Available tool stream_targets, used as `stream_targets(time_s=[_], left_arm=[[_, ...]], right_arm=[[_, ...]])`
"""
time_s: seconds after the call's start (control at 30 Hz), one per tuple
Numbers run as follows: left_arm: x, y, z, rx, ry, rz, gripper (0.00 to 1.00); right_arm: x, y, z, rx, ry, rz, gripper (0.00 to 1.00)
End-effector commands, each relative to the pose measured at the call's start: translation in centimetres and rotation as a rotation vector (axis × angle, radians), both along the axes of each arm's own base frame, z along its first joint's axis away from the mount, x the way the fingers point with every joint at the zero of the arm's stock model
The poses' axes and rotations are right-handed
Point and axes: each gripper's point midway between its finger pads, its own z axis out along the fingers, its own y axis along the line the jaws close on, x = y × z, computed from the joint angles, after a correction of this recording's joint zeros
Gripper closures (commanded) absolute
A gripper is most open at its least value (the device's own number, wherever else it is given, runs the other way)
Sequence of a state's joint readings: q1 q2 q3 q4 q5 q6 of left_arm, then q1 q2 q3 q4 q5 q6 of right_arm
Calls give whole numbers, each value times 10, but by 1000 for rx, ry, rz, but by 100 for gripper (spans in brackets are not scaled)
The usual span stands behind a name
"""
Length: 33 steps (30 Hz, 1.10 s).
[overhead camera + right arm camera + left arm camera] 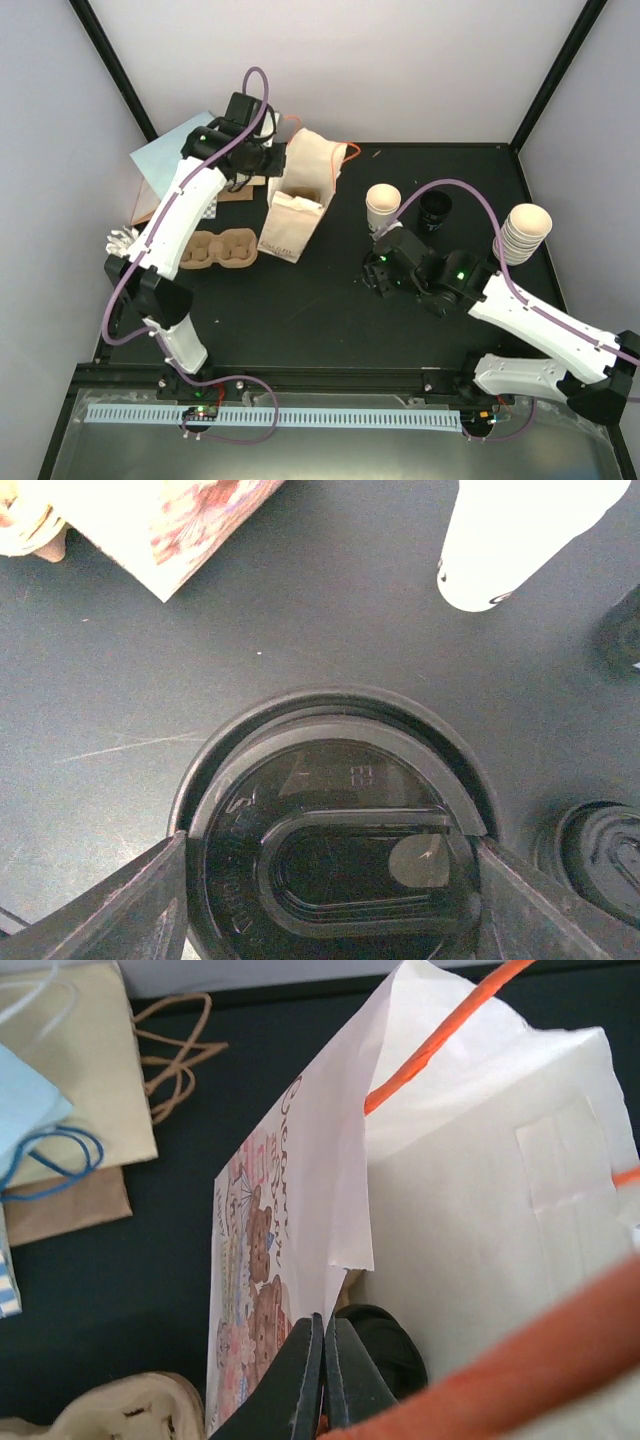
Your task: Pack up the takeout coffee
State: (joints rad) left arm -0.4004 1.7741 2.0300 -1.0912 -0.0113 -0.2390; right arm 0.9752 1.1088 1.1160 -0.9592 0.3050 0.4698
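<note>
Both hands are occupied. The right hand (332, 858) is closed on a takeout coffee cup with a round black plastic lid (330, 800). Its fingers are set against the rim on either side, and the cup's body is hidden beneath. The cup is placed over the dark bench (150, 680), centre right in the top view, well apart from the bag.

Above it there, an unlidded cream paper cup (383, 203), a black cup (435, 210) and a stack of cream cups (526, 228) are seen.

At upper left, the left hand (322, 1338) is pinched shut on the mouth of the printed cream paper bag with orange handles (480, 1240). A dark round shape is seen inside; whether it is a cup cannot be told. No cup is seen in the brown moulded pulp tray (220, 250).

Packing is judged barely begun.
</note>
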Motion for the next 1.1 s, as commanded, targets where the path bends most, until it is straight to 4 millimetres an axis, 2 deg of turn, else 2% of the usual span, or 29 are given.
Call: stream_targets(time_s=[0.0,0.33,0.5,0.7,1.07], left_arm=[[-29,-13,12,-86,4,-63,98],[-75,-24,21,-197,14,-155,98],[-95,-39,37,-313,-2,-225,98],[-113,-51,50,-387,7,-282,98],[-142,-66,54,-503,40,-372,98]], right_arm=[[3,-20,20,-31,-55,-46,28],[7,-53,37,-81,-106,-147,29],[8,-63,38,-94,-117,-179,29],[9,-75,36,-130,-124,-220,31],[8,-98,43,-153,-157,-277,32]])
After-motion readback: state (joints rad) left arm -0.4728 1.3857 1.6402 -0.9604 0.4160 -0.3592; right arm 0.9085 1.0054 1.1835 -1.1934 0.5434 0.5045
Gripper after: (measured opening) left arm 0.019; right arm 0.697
